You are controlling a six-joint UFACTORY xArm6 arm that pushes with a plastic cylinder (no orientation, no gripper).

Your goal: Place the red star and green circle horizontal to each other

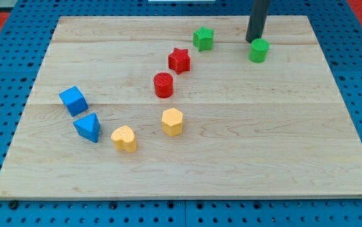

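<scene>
The red star (180,60) lies in the upper middle of the wooden board (282,139). The green circle (259,50) stands near the view's top right, a little higher in the view than the red star and well to its right. My tip (254,41) is at the end of the dark rod, just above and to the left of the green circle, touching or nearly touching its upper left edge.
A green star (203,38) sits up and to the right of the red star. A red circle (163,84) is below and left of it. A yellow hexagon (172,122), a yellow heart (125,139), a blue cube (73,101) and a blue triangle (88,127) lie lower left.
</scene>
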